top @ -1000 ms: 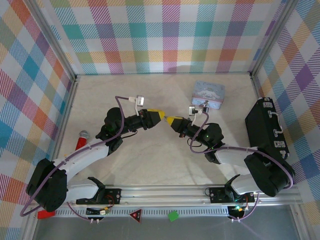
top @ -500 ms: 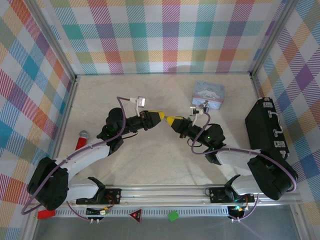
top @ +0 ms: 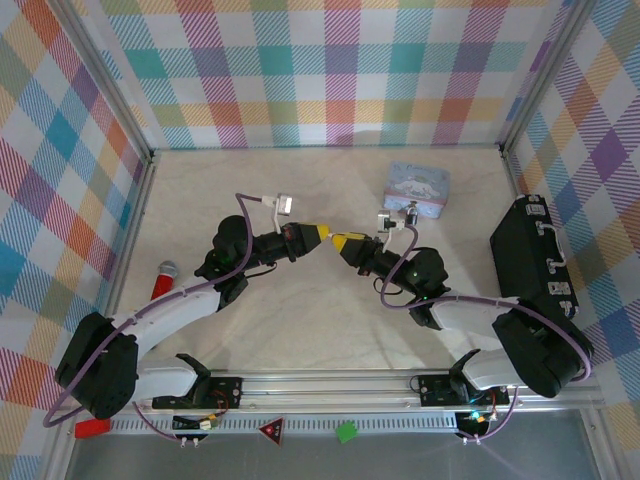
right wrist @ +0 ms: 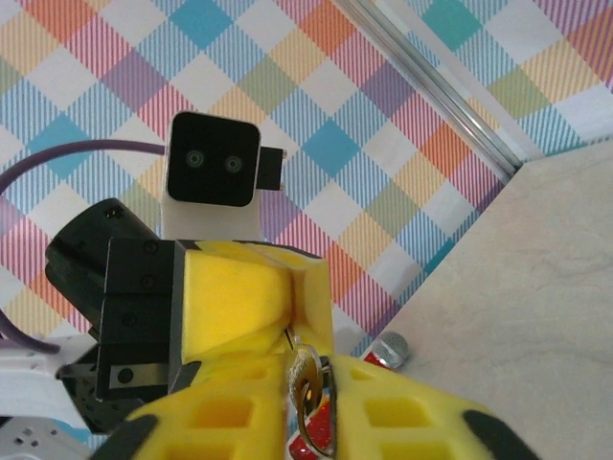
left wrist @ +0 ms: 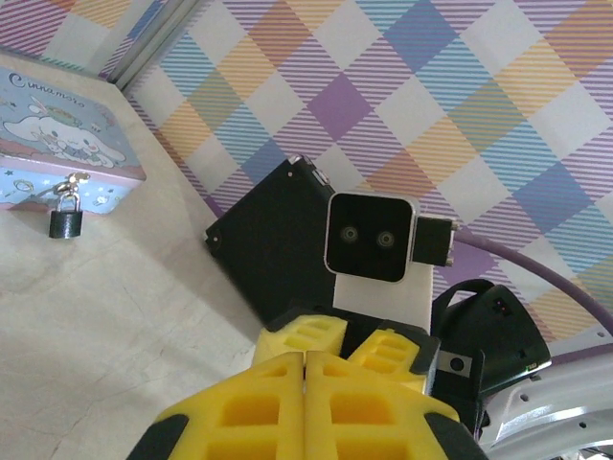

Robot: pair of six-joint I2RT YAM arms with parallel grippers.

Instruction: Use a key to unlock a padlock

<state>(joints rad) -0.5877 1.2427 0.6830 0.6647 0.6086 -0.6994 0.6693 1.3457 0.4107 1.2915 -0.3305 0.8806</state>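
Note:
My two grippers meet tip to tip over the middle of the table, the left gripper (top: 322, 235) facing the right gripper (top: 339, 241). In the right wrist view the small silvery key (right wrist: 308, 381) stands on edge between the right gripper's (right wrist: 321, 369) yellow fingers. These fingers stand slightly apart, with a gap beside the key's head. The key's thin blade runs into the left gripper (right wrist: 292, 311), which is shut on it. In the left wrist view the left gripper (left wrist: 306, 359) has its pads pressed together. The dark padlock (left wrist: 65, 222) hangs from the hasp of the light-blue tin (left wrist: 57, 144).
The tin (top: 417, 187) sits at the back right of the table. A black case (top: 535, 260) lies along the right wall. A red-handled microphone (top: 163, 278) lies near the left wall. Plaid walls close in three sides.
The left gripper has shut, taking hold of the key's blade. The right gripper's fingers have parted a little around the key's head. Both arms have stayed nearly in place.

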